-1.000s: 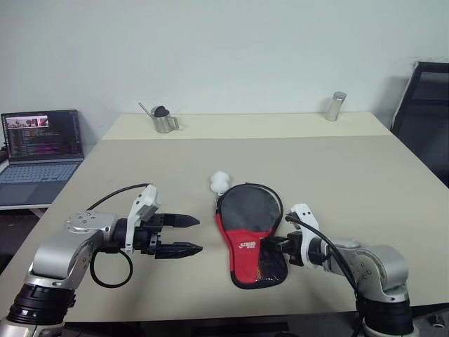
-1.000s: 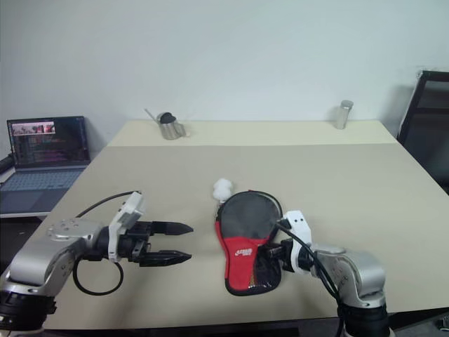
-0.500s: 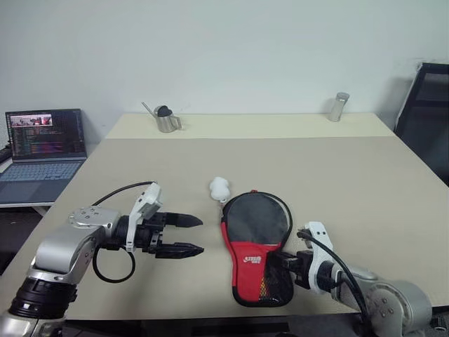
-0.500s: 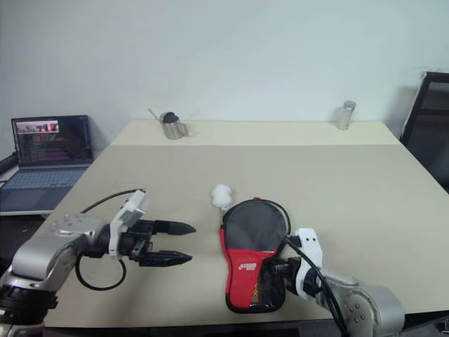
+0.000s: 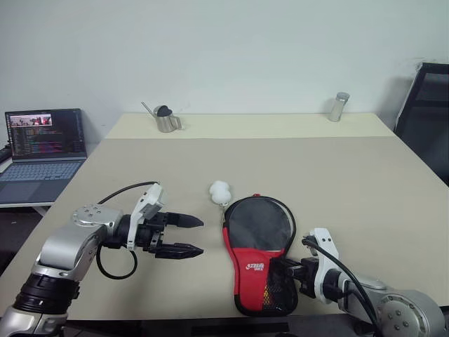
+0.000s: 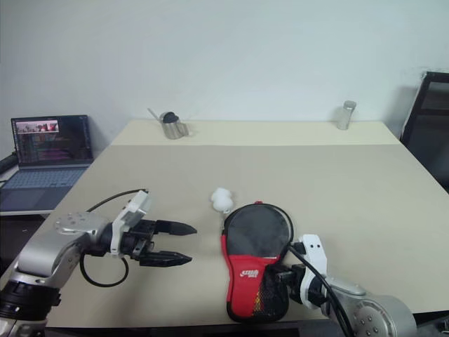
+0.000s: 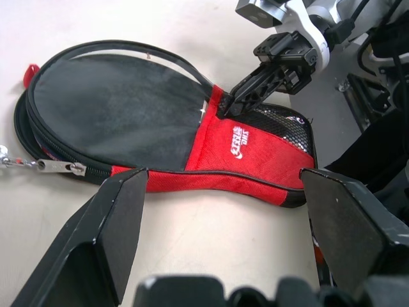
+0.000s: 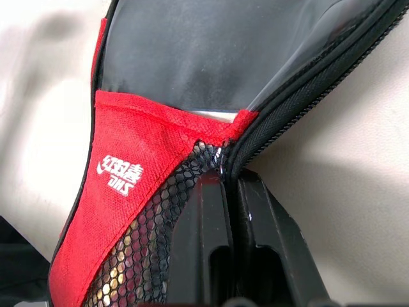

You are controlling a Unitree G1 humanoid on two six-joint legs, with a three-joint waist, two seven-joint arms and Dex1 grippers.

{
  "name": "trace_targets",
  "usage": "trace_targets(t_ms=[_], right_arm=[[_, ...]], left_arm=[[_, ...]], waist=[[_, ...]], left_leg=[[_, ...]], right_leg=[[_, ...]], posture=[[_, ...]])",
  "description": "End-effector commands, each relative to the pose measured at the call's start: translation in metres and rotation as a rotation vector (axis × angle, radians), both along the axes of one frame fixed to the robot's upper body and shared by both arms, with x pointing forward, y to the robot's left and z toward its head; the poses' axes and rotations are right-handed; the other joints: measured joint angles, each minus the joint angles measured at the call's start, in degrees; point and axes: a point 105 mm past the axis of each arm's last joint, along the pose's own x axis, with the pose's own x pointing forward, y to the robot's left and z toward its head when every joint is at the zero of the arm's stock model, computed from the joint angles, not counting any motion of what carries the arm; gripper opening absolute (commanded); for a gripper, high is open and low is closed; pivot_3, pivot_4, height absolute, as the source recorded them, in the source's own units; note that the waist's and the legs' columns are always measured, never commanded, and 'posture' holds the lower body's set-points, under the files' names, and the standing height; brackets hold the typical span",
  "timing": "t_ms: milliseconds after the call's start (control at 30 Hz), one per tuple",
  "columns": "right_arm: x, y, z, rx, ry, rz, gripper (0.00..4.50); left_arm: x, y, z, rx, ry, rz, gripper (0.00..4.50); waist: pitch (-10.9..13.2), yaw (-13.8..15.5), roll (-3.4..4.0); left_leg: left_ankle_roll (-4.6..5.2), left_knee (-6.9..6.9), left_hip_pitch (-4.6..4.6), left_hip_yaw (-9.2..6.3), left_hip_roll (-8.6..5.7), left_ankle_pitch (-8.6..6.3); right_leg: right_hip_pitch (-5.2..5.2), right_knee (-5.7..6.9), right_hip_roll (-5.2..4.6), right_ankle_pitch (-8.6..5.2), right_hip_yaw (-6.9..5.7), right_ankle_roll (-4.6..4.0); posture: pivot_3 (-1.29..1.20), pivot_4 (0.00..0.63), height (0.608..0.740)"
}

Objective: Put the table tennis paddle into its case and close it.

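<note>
The case (image 5: pixel 256 242) lies flat on the table near the front edge, black on its round head, with a red panel and mesh pocket toward me. Its zip stands open around the round head (image 7: pixel 160 121). A white fluffy ball charm (image 5: pixel 219 189) rests just beyond it. My right gripper (image 5: pixel 278 267) is shut on the case's edge where the mesh pocket meets the zip (image 8: pixel 220 157). My left gripper (image 5: pixel 200 236) hovers open to the left of the case, pointing at it, a short gap away. The table tennis paddle is hidden.
A laptop (image 5: pixel 42 144) stands on a side desk at the left. A metal pitcher (image 5: pixel 165 119) and a metal cylinder (image 5: pixel 338 107) sit along the table's far edge. A black chair (image 5: pixel 424 98) is at the right. The table's front edge (image 5: pixel 175 316) runs just below the case.
My right gripper has drawn back toward the table's front edge, dragging the case's handle end a little nearer. The left gripper has stayed put, still open.
</note>
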Motion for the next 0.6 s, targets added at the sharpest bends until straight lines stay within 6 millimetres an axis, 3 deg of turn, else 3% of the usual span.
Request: trace_targets(t_ms=[33,267,367,600], right_arm=[[-0.005,0.001,0.003,-0.002,-0.007,0.02,0.04],[0.001,-0.003,-0.003,-0.032,0.018,-0.02,0.04],[0.002,-0.005,-0.003,-0.035,0.021,-0.05,0.73],[-0.002,-0.005,0.014,-0.093,-0.09,0.049,3.07]], left_arm=[[-0.001,0.002,0.004,0.014,-0.029,-0.007,4.13],[0.0,0.003,0.003,0.018,-0.034,-0.002,4.13],[0.0,0.004,0.002,0.02,-0.037,0.001,4.13],[0.001,0.005,0.0,0.011,-0.041,0.02,4.13]], waist=[[0.0,0.0,0.0],[0.0,-0.01,-0.01],[0.0,-0.01,-0.01],[-0.02,0.12,-0.03]], left_leg=[[0.0,0.0,0.0,0.0,0.0,0.0],[0.0,0.0,0.0,0.0,0.0,0.0],[0.0,0.0,0.0,0.0,0.0,0.0],[0.0,0.02,0.01,0.0,0.0,0.0]], right_leg=[[0.0,0.0,0.0,0.0,0.0,0.0],[0.0,0.0,0.0,0.0,0.0,0.01],[0.0,0.0,0.0,-0.01,0.0,0.01],[0.06,-0.06,0.0,-0.07,-0.01,0.13]], posture=[[0.0,0.15,0.74],[0.0,0.15,0.74],[0.0,0.15,0.74],[0.0,0.15,0.74]])
